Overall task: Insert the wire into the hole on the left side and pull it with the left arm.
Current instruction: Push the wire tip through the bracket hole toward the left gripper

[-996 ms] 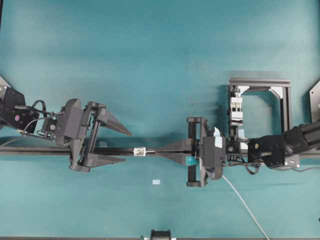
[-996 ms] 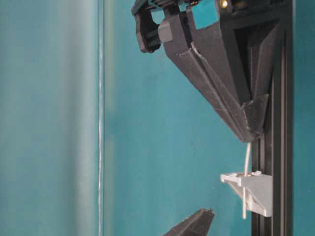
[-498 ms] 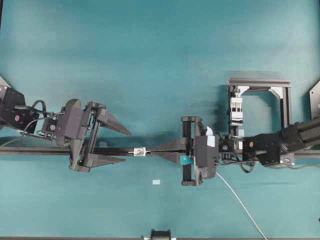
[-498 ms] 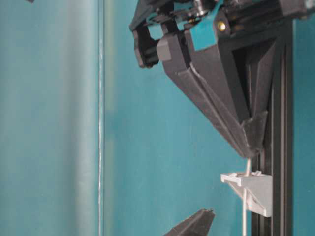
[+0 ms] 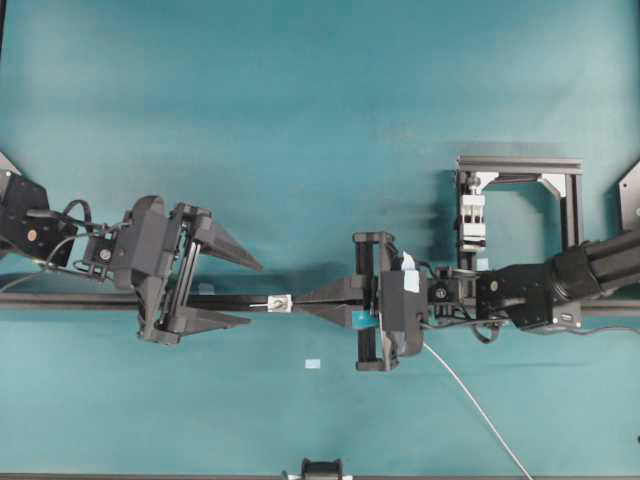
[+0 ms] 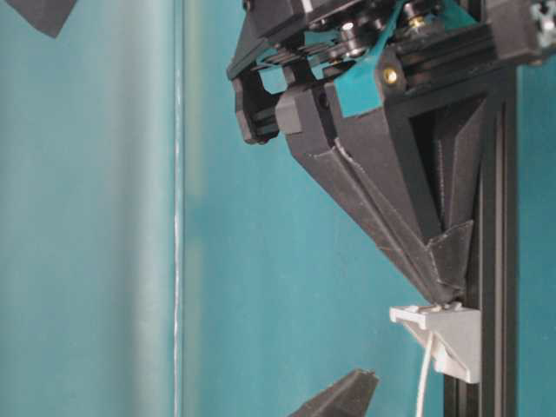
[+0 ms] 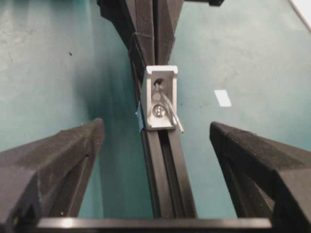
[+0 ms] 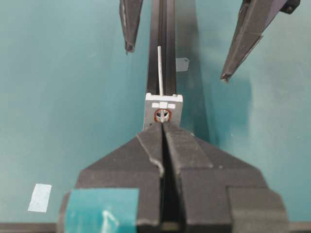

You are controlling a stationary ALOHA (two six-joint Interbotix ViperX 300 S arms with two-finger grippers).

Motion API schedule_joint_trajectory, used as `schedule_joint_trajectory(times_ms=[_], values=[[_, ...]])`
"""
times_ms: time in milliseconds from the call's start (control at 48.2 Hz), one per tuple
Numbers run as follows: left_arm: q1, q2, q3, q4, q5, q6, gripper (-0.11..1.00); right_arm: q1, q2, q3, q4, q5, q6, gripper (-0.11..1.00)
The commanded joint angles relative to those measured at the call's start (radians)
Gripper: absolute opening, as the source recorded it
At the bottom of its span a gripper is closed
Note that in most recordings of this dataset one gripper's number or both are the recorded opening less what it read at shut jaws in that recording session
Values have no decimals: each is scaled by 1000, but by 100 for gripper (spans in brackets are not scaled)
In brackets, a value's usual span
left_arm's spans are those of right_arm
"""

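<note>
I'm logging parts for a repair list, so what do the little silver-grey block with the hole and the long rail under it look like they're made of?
The silver-grey block looks like cast metal, with crisp edges and a shiny metal screw head in its face. The rail looks like black-finished slotted metal extrusion, with straight grooves and a faint sheen; plastic can't be ruled out.

Robotics test bench, laboratory setting.
Teal work surface [image 5: 300, 100] carries a black slotted aluminium rail [image 5: 250, 300] and a bolted extrusion frame [image 5: 520, 200] holding a white clamp fixture [image 5: 472, 220]; small pale tape squares [image 5: 313, 364] mark positions. Exposed cabling runs along two bench-mounted black robot arms.
</note>
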Motion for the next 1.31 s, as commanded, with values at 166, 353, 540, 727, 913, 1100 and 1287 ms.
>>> schedule_joint_trajectory(times_ms=[166, 353, 540, 727, 913, 1100, 1287], values=[[-2, -51, -26, 2, 54, -44, 30, -12, -14, -15, -2, -3, 0, 1], [-3, -41, -51, 2, 95, -80, 28, -12, -14, -15, -2, -3, 0, 1], [-3, -41, -58, 2, 149, -121, 29, -12, -14, -15, -2, -3, 0, 1], [-5, -41, -55, 2, 155, -132, 29, -12, -14, -15, -2, -3, 0, 1], [-5, -41, -57, 2, 155, -132, 24, -12, -14, -15, -2, -3, 0, 1], [-3, -41, -64, 3, 178, -132, 4, -12, -14, -15, -2, -3, 3, 1], [-5, -46, -67, 2, 210, -130, -10, -12, -15, -17, -2, -3, 8, 1]])
